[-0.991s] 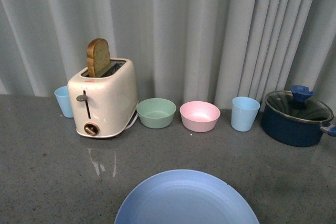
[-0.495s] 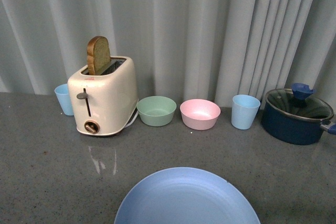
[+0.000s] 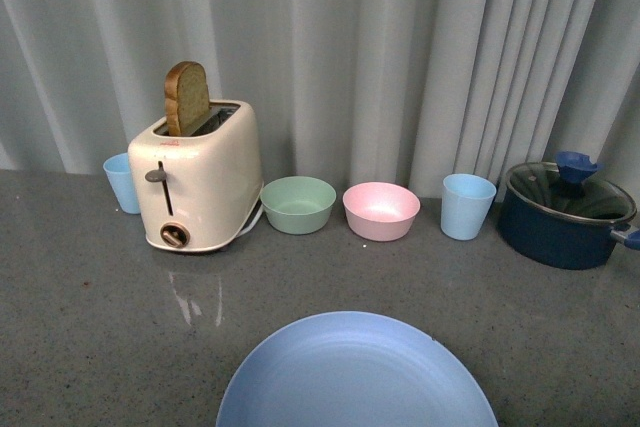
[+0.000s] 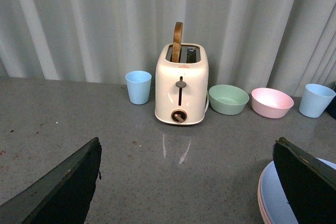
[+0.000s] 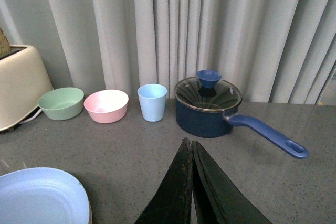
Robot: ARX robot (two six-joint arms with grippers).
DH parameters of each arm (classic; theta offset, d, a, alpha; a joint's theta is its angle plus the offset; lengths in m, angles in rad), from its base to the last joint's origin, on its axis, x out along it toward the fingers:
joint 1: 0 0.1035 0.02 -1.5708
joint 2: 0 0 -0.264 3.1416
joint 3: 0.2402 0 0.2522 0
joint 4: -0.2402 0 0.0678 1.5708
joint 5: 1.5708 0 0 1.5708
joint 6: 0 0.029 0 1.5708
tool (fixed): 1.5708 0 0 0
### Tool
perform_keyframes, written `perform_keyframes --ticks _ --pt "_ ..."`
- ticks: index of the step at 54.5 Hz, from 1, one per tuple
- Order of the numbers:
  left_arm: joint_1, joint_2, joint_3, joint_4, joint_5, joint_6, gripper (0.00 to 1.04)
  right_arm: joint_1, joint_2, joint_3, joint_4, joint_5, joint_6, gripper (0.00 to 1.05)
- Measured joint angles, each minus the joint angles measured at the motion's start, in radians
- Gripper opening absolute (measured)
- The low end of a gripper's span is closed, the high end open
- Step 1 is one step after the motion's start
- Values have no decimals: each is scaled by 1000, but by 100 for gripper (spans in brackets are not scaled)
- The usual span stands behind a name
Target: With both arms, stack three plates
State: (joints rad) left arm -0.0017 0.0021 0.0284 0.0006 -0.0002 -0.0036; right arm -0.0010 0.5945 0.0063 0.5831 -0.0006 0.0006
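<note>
You have the light blue plate (image 3: 355,372) at the near edge of the grey counter (image 3: 80,297), straight ahead in the front view and cut off by the frame's lower border. In the left wrist view a pink plate (image 4: 259,203) rim shows just beneath the blue one, so at least 2 plates are stacked there; you cannot see a beige plate clearly in any view. Your left gripper (image 4: 186,182) has its 2 fingers (image 4: 63,187) spread wide apart, with nothing between them, above bare counter just beside the stack. Your right gripper (image 5: 191,182) has its fingers pressed together with no gap and nothing held, over open counter beside the blue plate. Along the back, by the grey curtain (image 3: 400,47), you can see from left to right a light blue cup (image 3: 122,183), a cream toaster (image 3: 200,182) with 1 slice of brown bread (image 3: 187,98) standing up out of a slot, a mint-green bowl (image 3: 297,204), a pink bowl (image 3: 380,210), a second light blue cup (image 3: 467,205), and a dark blue saucepan (image 3: 565,217) with a glass lid (image 5: 208,93) and a blue knob (image 5: 209,78), its blue handle (image 5: 265,132) lying toward the right side.
</note>
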Motion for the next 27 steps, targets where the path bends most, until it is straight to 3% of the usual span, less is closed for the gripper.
perform_keyframes --ticks 27 --pt "0 0 0 0 0 0 98 0 -261 0 -247 0 0 3"
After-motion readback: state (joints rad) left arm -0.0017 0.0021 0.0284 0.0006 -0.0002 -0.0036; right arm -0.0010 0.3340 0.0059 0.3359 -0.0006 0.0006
